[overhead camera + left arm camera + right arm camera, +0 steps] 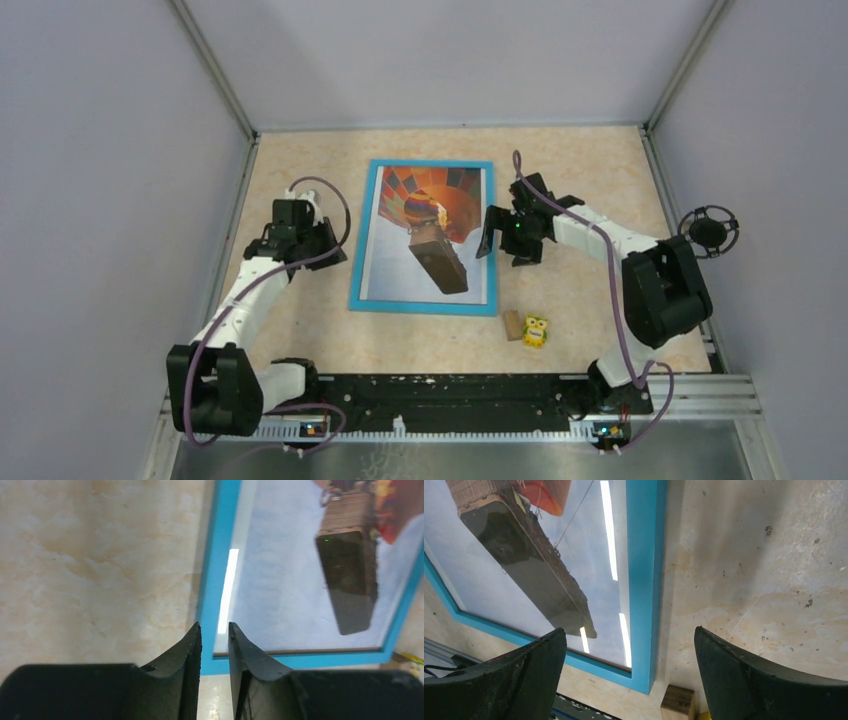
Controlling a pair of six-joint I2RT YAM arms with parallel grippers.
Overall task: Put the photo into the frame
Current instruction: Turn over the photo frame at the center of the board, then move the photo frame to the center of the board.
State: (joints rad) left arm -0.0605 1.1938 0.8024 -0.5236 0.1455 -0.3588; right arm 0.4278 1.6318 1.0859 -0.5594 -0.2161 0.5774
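Top cam sits high up behind the arm bases, looking down and forward from far enough back to catch the whole table [330,335], both arms and the frame [420,307] lying flat. The left wrist cam hangs close over the table, peering down past the left gripper [215,627] at the frame's left border and near edge. The right wrist cam does the same past the right gripper [629,630], but over the right border and near-right corner, with a wooden block [679,704] at the bottom. Both wrist views share the basket part of the photo [280,595] and the frame's near edge. The block shows up in the top view too.
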